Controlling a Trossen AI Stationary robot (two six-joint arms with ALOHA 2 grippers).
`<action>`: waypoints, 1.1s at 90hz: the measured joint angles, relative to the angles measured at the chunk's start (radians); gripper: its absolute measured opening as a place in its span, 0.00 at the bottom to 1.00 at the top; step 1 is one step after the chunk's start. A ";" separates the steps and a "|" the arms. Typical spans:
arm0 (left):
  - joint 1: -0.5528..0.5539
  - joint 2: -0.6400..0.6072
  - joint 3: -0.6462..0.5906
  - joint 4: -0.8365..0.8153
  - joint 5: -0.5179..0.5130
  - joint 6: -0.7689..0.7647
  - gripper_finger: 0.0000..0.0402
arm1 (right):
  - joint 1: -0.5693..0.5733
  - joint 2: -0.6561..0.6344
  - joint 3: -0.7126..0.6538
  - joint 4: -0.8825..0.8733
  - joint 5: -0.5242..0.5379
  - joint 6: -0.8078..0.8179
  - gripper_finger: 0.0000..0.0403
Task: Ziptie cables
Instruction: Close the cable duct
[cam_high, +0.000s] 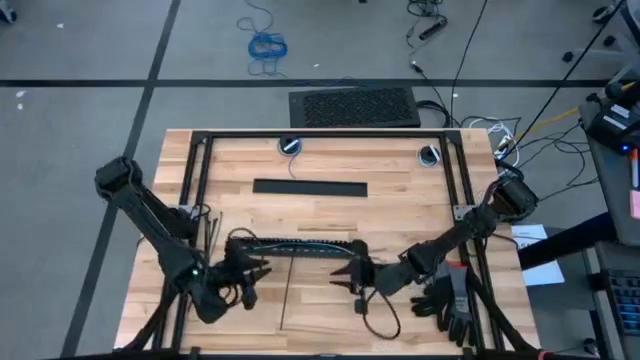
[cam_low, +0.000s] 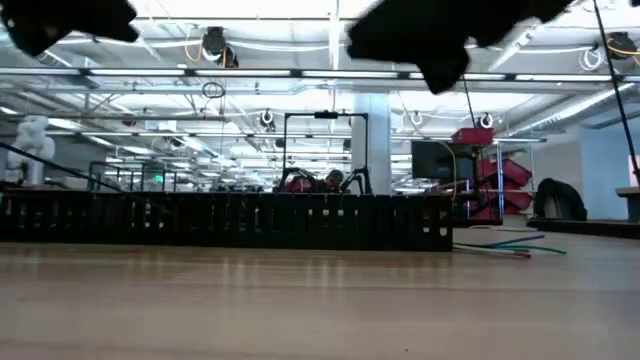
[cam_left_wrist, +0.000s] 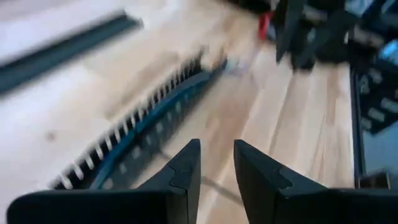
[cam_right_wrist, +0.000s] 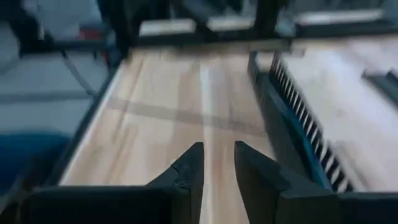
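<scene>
- The cables (cam_high: 300, 241) are seen laid inside a long slotted black tray (cam_high: 295, 247) that lies across the middle of the table (cam_high: 400, 190), between the two arms; blue wire shows along the tray in both wrist views.
- In the low view, loose blue and green wire ends (cam_low: 510, 246) are seen spilling onto the wood just past the tray's right end, probably the splayed end of the bundle.
- The left gripper (cam_left_wrist: 216, 163) is held near the tray's left end, its fingers a little apart and nothing between them.
- The right gripper (cam_right_wrist: 217, 163) is placed near the tray's right end, likewise slightly spread and empty.
- Both are judged to be poised at the two ends so the bundle can be steadied or lifted.
- A thin dark strip (cam_high: 286, 296), possibly a ziptie, lies on the near side of the tray, untouched.
- A flat black bar (cam_high: 309, 187) lies on the far side, apart from the tray.
</scene>
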 joint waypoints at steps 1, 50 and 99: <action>0.003 -0.001 0.000 0.000 -0.003 0.009 0.23 | -0.005 0.000 0.000 0.004 -0.002 -0.002 0.20; 0.161 0.006 -0.017 -0.394 0.030 0.060 0.23 | -0.480 -0.111 0.000 -0.413 -0.153 -0.058 0.20; 0.284 0.007 -0.217 -0.205 0.241 0.087 0.23 | -0.730 0.052 0.000 -0.413 -0.240 -0.361 0.43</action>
